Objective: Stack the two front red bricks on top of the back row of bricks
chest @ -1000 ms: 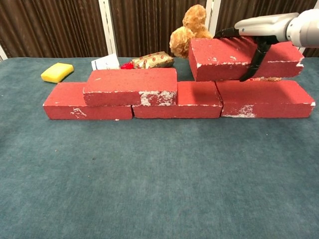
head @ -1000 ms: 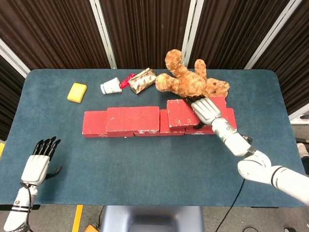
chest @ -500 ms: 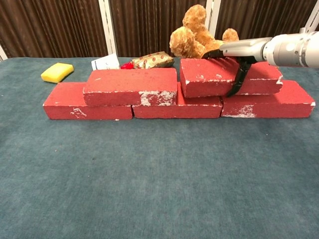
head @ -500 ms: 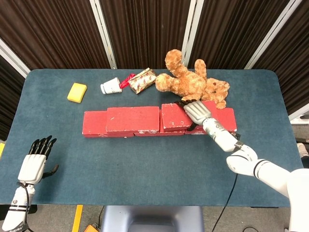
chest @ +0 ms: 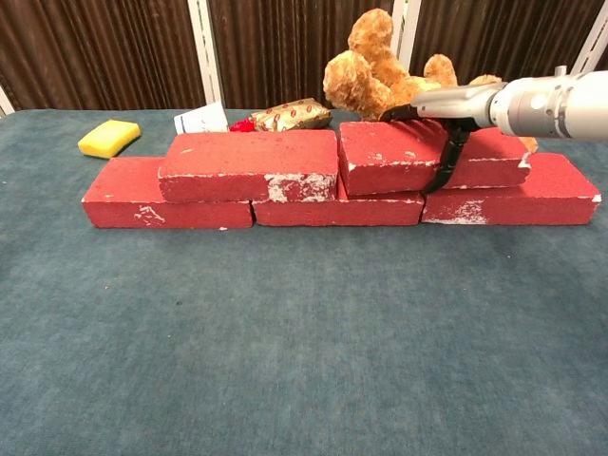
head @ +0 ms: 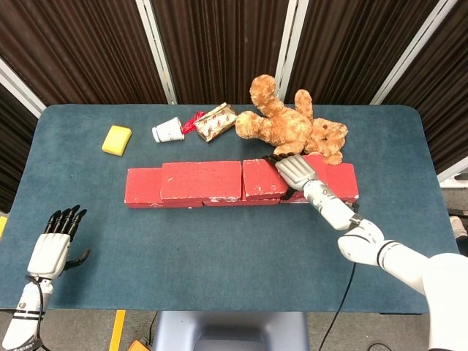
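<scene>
A row of three red bricks point(chest: 166, 199) lies across the table's middle. One upper red brick point(chest: 249, 163) sits flat on its left part. A second upper red brick point(chest: 394, 157) point(head: 259, 178) rests on the row's middle and right bricks, close beside the first. My right hand point(head: 292, 172) point(chest: 446, 104) grips this second brick, fingers behind its far edge and the thumb down its front face. The left hand point(head: 51, 248) hovers at the table's near left edge, fingers extended, holding nothing. It does not show in the chest view.
Just behind the right bricks lies a brown teddy bear point(head: 292, 124), touching my right hand's far side. A snack packet point(head: 214, 122), a tipped paper cup point(head: 167, 131) and a yellow sponge point(head: 116, 140) lie at the back left.
My right hand brought the second brick down and to the left, from tilted in the air onto the row beside the first upper brick. The left hand barely moved.
</scene>
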Controlling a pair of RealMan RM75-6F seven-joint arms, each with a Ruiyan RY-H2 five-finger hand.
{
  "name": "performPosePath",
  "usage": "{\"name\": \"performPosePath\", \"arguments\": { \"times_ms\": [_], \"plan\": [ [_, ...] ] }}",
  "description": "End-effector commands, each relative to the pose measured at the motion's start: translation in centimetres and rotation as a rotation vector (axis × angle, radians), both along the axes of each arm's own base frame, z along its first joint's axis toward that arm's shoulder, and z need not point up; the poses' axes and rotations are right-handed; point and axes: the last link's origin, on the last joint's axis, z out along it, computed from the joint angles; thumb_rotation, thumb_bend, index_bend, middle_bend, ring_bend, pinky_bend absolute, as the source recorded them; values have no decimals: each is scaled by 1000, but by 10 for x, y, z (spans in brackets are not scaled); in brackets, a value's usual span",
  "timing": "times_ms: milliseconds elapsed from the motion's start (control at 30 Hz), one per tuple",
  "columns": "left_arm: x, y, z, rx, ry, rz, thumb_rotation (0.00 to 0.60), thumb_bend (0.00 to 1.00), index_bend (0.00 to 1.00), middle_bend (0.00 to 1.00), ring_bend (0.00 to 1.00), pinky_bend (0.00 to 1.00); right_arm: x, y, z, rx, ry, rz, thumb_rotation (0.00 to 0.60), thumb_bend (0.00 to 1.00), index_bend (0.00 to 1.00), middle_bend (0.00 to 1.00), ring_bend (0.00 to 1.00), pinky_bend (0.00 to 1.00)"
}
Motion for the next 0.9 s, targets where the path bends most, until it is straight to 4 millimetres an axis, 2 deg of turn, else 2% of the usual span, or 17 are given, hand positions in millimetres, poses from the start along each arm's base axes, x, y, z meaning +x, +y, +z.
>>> {"name": "performPosePath", "arguments": {
  "times_ms": [33, 200, 267, 433, 900],
  "plan": [
    [-1, 1, 1, 8, 10, -1, 600, 269, 0, 0, 0, 32, 3, -2, -3, -8, 7, 7, 600, 173, 293, 417, 265, 349],
    [-2, 1, 2, 13, 9, 3, 600, 269, 0, 0, 0, 32, 4, -2, -5, 2, 11, -15, 600, 173, 46, 248, 117, 242],
    [-2, 1, 2, 16, 10, 1, 600, 269, 0, 0, 0, 32, 5, -2, -6, -3, 11, -14, 600, 173, 4, 207, 85, 221],
    [-2, 1, 3, 16, 6, 3, 600, 270, 0, 0, 0, 31, 8, 0, -8, -7, 11, -18, 600, 173, 0, 168, 54, 196],
    [-1, 0, 5, 19, -4, 3, 600, 270, 0, 0, 0, 32, 13, 7, -10, -7, 28, -25, 600, 173, 0, 154, 46, 188]
  ]
}}
